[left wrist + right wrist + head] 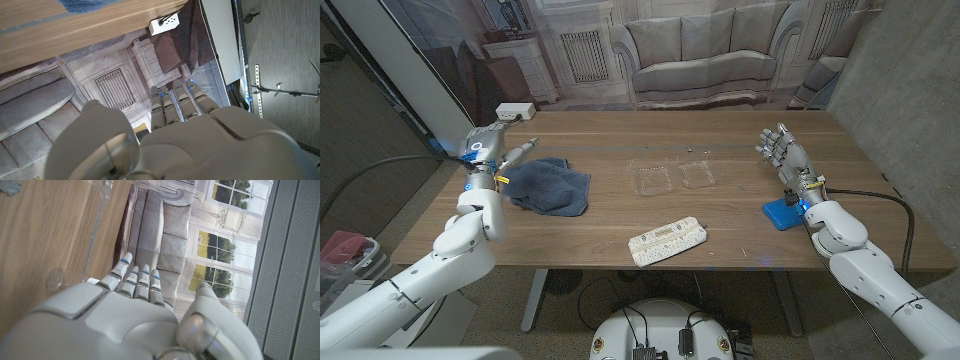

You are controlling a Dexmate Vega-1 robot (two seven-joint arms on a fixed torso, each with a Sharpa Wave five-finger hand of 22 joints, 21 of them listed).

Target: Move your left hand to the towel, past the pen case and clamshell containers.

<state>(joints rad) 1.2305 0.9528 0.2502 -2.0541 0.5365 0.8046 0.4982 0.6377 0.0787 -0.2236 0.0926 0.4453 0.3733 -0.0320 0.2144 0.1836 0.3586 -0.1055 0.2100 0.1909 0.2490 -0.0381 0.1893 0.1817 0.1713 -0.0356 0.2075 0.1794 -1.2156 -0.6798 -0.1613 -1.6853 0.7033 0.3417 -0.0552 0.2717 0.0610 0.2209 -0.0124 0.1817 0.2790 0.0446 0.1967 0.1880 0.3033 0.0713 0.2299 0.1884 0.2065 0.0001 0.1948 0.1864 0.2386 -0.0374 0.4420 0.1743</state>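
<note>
now the left hand (490, 146) hovers released, fingers apart, high above the table near the blue towel (551, 186).

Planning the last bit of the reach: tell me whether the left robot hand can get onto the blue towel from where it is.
Probably yes. The left robot hand is open, high above the table near the blue towel, with nothing between them. The clamshell containers and pen case lie off to the right.

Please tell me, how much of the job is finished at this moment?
Not finished yet: the left hand is still high above the table near the blue towel, far from the pen case and the clear containers. It holds nothing. It is not touching the towel.
</note>
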